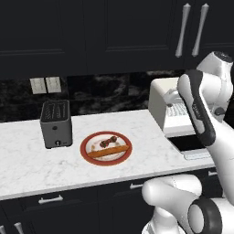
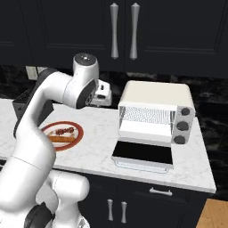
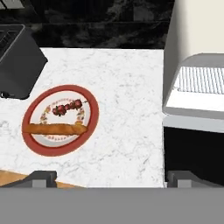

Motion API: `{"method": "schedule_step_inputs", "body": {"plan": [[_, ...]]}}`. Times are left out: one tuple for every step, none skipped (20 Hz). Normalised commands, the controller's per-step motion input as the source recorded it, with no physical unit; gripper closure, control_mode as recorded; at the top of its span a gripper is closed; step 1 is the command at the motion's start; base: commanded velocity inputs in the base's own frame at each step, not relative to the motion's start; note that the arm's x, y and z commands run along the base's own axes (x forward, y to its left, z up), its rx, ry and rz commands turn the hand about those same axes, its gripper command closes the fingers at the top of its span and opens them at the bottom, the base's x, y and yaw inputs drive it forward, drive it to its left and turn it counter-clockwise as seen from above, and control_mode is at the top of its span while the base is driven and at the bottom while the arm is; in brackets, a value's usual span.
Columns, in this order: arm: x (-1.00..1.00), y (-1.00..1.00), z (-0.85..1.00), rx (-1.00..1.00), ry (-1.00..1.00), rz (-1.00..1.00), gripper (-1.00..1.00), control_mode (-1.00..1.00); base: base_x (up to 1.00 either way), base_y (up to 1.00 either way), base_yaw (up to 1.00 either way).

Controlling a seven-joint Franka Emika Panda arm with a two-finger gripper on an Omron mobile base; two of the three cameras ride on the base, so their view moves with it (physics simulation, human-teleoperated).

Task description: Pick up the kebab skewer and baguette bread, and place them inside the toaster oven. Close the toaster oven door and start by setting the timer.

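Nothing loaded: kebab skewer (image 3: 67,107) and baguette bread (image 3: 54,129) on plate (image 3: 89,127) at 9 o'clock of open toaster oven (image 2: 156,113); gripper (image 3: 111,177) fully open, empty

red-rimmed plate (image 1: 87,156), grey slot toaster (image 1: 55,124), marble counter (image 1: 27,169)

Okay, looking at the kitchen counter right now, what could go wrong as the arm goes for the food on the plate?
The kebab skewer and baguette bread lie close together on the red-rimmed plate, so the open gripper, high above them, might nudge or catch both. The toaster oven door is folded down over the counter; a low swing toward the toaster oven might strike it.
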Motion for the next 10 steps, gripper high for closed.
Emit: {"method": "schedule_step_inputs", "body": {"plan": [[-0.14, -0.98, -0.29, 0.17, -0.43, 0.36, -1.0, -1.0, 0.0, 0.0, 0.0], [0.0, -1.0, -0.41, 0.14, -0.46, 0.39, -1.0, -1.0, 0.0, 0.0, 0.0], [0.0, -1.0, -0.37, 0.13, -0.53, 0.44, -1.0, -1.0, 0.0, 0.0, 0.0], [0.0, -1.0, -0.37, 0.12, -0.58, 0.45, -1.0, -1.0, 0.0, 0.0, 0.0], [0.06, -1.0, -0.36, 0.14, -0.5, 0.41, -1.0, -1.0, 0.0, 0.0, 0.0], [0.0, -0.78, -0.49, 0.11, -0.53, 0.32, -1.0, -1.0, 0.0, 0.0, 0.0], [0.0, -0.49, -0.82, 0.0, -0.55, 0.27, -1.0, -1.0, 0.0, 0.0, 0.0], [0.0, -0.57, -0.75, 0.02, -0.57, 0.26, -1.0, -1.0, 0.0, 0.0, 0.0], [0.01, -0.61, -0.76, 0.05, -0.56, 0.25, -1.0, -1.0, 0.0, 0.0, 0.0], [0.29, -0.69, -0.68, 0.09, -0.45, 0.21, -1.0, -1.0, 0.0, 0.0, 0.0]]}}
